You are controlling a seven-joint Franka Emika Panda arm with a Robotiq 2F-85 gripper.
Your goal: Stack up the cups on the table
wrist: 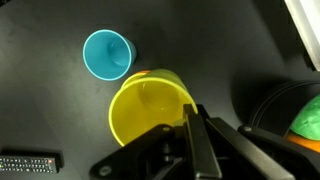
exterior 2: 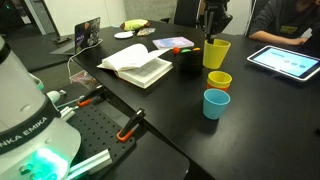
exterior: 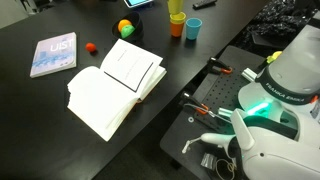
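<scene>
The tool [exterior 2: 213,32] is clenched on the rim of a yellow plastic cup [exterior 2: 217,54]. In the wrist view its dark fingers [wrist: 193,125] come together at the near edge of that cup [wrist: 148,108], whose mouth faces up towards the camera. The cup hangs upright at the far part of the matte black counter [exterior 2: 150,120]. Just below it in an exterior view is an orange plastic cup [exterior 2: 220,88] with a yellow band at its top, perhaps a second yellow cup nested inside, though the pictures do not settle that. In the wrist view only an orange sliver [wrist: 138,75] shows past the yellow cup's far rim, so the held cup stands almost over the orange one. Whether the two touch cannot be told. A light blue plastic cup [exterior 2: 216,103] stands upright on the counter just beside the orange one and apart from it; it also appears as a round blue mouth [wrist: 107,54] in the wrist view. An open white book [exterior: 115,85] lies near the middle of the counter, and a closed pale blue book [exterior: 53,55] lies well apart from it. A small orange ball [exterior: 90,47] and a yellow-green ball [exterior: 125,27] rest between the books and the cups. A tablet [exterior 2: 285,62] lies flat beyond the cups.
</scene>
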